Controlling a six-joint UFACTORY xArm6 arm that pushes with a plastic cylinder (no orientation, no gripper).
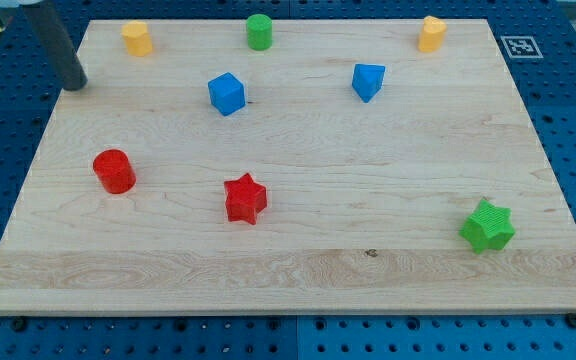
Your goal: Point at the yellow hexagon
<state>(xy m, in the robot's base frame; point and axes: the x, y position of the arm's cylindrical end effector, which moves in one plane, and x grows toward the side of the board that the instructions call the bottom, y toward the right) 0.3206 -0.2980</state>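
Two yellow blocks stand near the board's top edge: one at the view's top left (137, 38) and one at the top right (431, 33). Only the left one looks faceted, and it is the hexagon. My dark rod comes down at the top left. My tip (74, 85) rests at the board's left edge, below and to the left of the left yellow block and apart from it. It touches no block.
A green cylinder (259, 31) stands at top centre. A blue cube (226, 93) and a blue faceted block (368, 80) lie below it. A red cylinder (114, 170), a red star (245, 197) and a green star (487, 226) sit lower on the wooden board (368, 260).
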